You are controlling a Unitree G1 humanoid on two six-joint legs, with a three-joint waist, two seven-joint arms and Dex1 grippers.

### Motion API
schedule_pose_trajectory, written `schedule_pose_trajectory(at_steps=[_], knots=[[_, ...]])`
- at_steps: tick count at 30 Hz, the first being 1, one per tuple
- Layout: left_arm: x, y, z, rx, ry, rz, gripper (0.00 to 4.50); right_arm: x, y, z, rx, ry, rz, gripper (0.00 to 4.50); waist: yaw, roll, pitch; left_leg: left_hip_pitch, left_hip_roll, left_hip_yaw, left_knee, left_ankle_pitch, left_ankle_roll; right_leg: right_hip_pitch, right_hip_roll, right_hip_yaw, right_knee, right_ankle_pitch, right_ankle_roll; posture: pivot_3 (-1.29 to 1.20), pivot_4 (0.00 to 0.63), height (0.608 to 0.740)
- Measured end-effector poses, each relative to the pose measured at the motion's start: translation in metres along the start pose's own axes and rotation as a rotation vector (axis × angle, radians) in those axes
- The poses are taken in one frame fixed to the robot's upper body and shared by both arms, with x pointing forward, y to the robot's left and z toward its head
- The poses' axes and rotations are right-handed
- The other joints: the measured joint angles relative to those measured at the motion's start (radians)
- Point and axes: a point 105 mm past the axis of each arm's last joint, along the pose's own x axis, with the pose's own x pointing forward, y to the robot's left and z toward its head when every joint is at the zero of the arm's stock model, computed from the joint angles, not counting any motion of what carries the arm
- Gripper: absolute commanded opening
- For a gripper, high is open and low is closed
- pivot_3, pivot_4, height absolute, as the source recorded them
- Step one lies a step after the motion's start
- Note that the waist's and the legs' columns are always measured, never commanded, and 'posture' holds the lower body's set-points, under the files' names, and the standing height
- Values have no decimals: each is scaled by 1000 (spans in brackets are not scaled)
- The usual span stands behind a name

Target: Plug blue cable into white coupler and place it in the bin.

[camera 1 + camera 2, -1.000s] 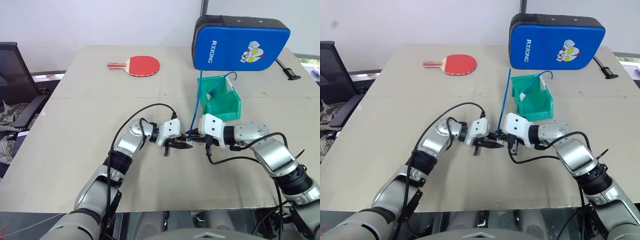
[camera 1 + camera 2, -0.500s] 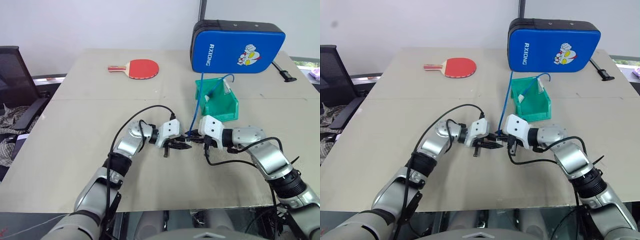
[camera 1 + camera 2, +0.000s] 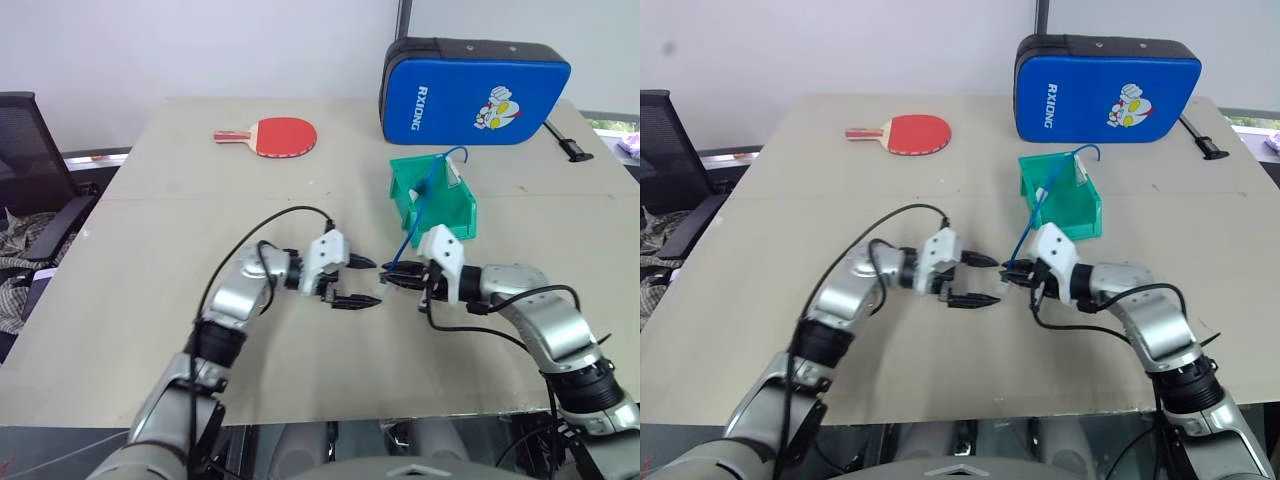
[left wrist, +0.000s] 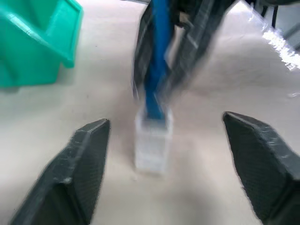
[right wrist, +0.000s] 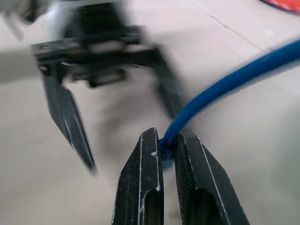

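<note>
The blue cable (image 3: 418, 205) runs from above the green bin (image 3: 462, 216) down to my right gripper (image 3: 393, 279), which is shut on it just behind its near plug (image 5: 161, 151). The white coupler (image 4: 153, 142) sits on that plug end, low over the table. My left gripper (image 3: 362, 284) stands open around the coupler, a finger (image 4: 82, 161) on each side and neither touching it. The end (image 3: 460, 152) of another blue cable, in the bin, curls above the bin's back wall. The right wrist view also shows my left gripper (image 5: 133, 140) open and facing the cable.
A large blue padded case (image 3: 478, 88) stands behind the bin. A red table-tennis paddle (image 3: 285, 133) lies at the far left of the table. A black chair (image 3: 30, 160) stands off the table's left side.
My left gripper has opened and let go of the coupler. The right gripper has shifted right with the cable, which now leans over the bin.
</note>
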Motion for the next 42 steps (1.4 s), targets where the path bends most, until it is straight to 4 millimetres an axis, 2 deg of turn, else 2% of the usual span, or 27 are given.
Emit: schedule_pose_trajectory(at_steps=[4,7,9,11,13,15,16,18,19,21,23,25,26,29,31,33,37,38,39,41,42], knots=[[-18,6,20,-9,-148,197,3745,-33,-18,62,-59,-159,-109,0,8,0,0,-5,-1,-1,1,0,0,-3,-2,-2,0,1,-2,0,150,731],[-31,3,26,-30,-195,270,3745,-55,-37,85,-98,-209,-238,0,8,0,0,-6,-2,-1,0,0,0,-3,-2,-2,-1,1,-2,0,150,731],[-34,3,25,-50,-199,297,3745,-59,-44,87,-87,-214,-274,0,8,0,0,-6,-2,-2,0,0,0,-3,-1,-3,-1,1,-2,0,150,731],[-38,-6,28,-75,-226,321,3745,-62,-70,82,-23,-198,-358,0,1,0,1,-6,-2,2,0,0,0,-4,-2,0,-1,1,-2,0,150,731],[-42,-11,32,-77,-236,339,3745,-64,-104,81,50,-195,-462,0,-4,0,2,-6,-2,2,0,0,0,-5,-1,1,-1,1,-2,0,150,731],[-45,-12,35,-66,-239,354,3745,-57,-127,78,98,-189,-514,0,-7,0,2,-5,-2,2,0,0,0,-4,1,1,0,1,-2,0,150,731],[-45,-11,37,-61,-242,364,3782,-49,-139,73,126,-163,-531,572,-9,0,1,-5,-2,2,0,0,0,-4,1,1,0,1,-2,0,150,731],[-45,-10,39,-56,-245,375,3782,-38,-153,62,160,-108,-545,1022,-15,1,2,-5,-1,2,0,0,0,-4,2,1,0,2,-3,0,150,731],[-44,-10,42,-50,-252,377,3782,-34,-161,52,176,-60,-560,1680,-15,1,2,-6,-1,1,-1,0,0,-5,2,1,0,2,-4,0,150,731],[-43,-11,45,-52,-264,381,3782,-30,-167,39,192,-7,-560,2530,-13,1,2,-8,-2,2,-1,0,0,-7,2,2,-1,4,0,0,150,731],[-43,-10,47,-52,-271,392,3782,-30,-169,34,200,10,-545,3310,-14,1,2,-10,-2,2,-2,0,0,-8,1,3,-1,5,0,0,150,731],[-44,-10,48,-53,-278,401,3782,-36,-172,35,182,12,-547,4363,-13,1,2,-10,-2,2,-2,-1,2,-8,1,3,-2,4,1,0,150,731],[-44,-10,48,-56,-282,402,3782,-42,-173,37,168,14,-555,4478,-13,1,2,-10,-2,2,-2,-2,3,-8,0,3,-2,4,1,0,150,731],[-48,-11,44,-67,-269,416,3782,-58,-174,43,140,-5,-573,4478,-13,1,2,-10,-3,2,-2,-2,3,-8,0,3,-3,4,2,0,150,731],[-50,-11,43,-72,-271,419,3782,-77,-167,43,97,-25,-573,4478,-5,1,3,-10,-3,1,-2,-2,3,-8,0,2,-3,4,2,0,150,731],[-58,-10,41,-82,-267,439,3782,-99,-151,34,37,-22,-552,4478,6,1,3,-10,-3,1,-3,-2,3,-8,0,2,-3,3,2,0,150,731],[-71,-13,32,-126,-241,469,3782,-127,-106,18,-28,-39,-478,4478,7,1,3,-9,-2,2,-2,-2,3,-7,1,3,-2,3,3,0,150,731],[-74,-15,30,-135,-233,474,3782,-131,-100,15,-37,-31,-472,4478,5,1,3,-8,-2,3,-2,-2,3,-7,1,3,-2,1,5,0,150,731],[-79,-18,26,-152,-212,471,3782,-143,-86,5,-69,8,-471,4478,6,1,3,-8,-2,3,-2,-2,3,-7,1,3,-2,-1,3,0,150,731],[-88,-20,20,-168,-176,484,3782,-154,-73,-11,-68,62,-466,4478,5,1,3,-6,-1,4,-2,-2,3,-7,1,4,-2,-2,3,0,150,731],[-93,-24,18,-178,-157,481,3782,-161,-60,-23,-71,105,-442,4478,6,1,3,-6,-1,4,-2,-2,3,-7,1,4,-2,-2,3,0,150,731]])
